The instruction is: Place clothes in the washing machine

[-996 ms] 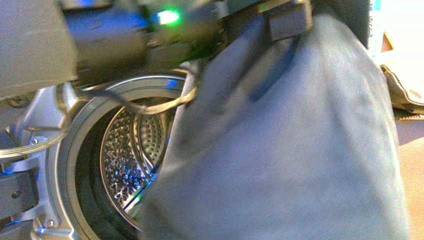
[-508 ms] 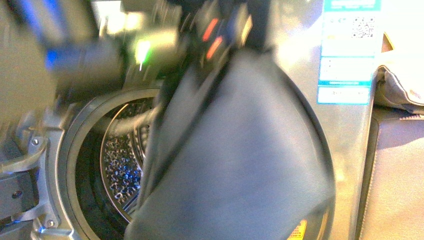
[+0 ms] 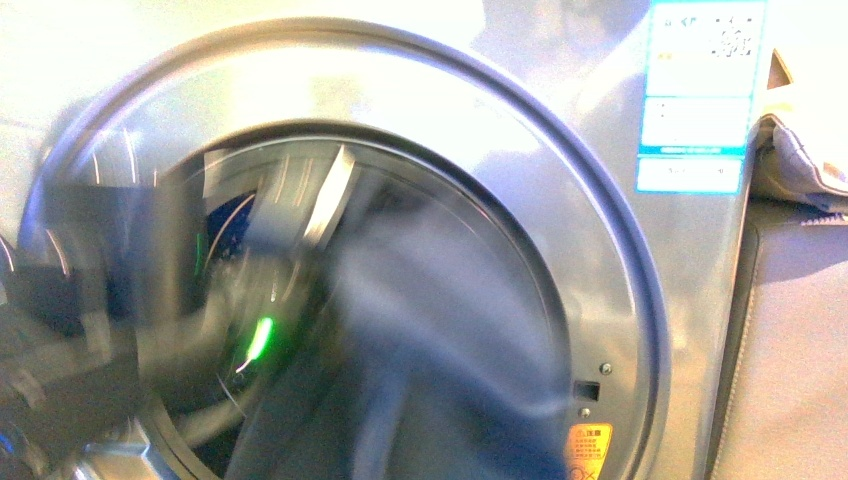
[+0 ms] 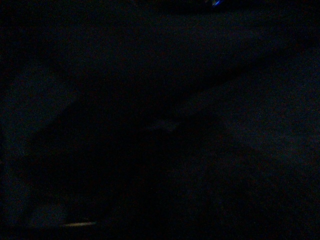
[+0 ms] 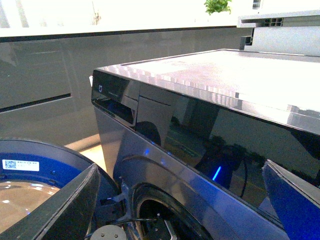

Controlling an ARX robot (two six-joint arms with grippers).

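The front view is smeared with motion, but I can make out the clothes (image 3: 430, 340) as a blue-grey mass filling the lower right of the washer (image 3: 610, 230) opening. I judge they are at its lip rather than fully inside. My left arm (image 3: 150, 350) reaches in beside them from the left, presumably to carry the fabric past the rim. I cannot tell whether the left gripper is clamped on cloth, and the left wrist view is dark. The right gripper (image 5: 180, 165) is spread wide and empty, up level with the black panel (image 5: 200, 145). I'd say it is held there to leave the opening free for the loaded arm.
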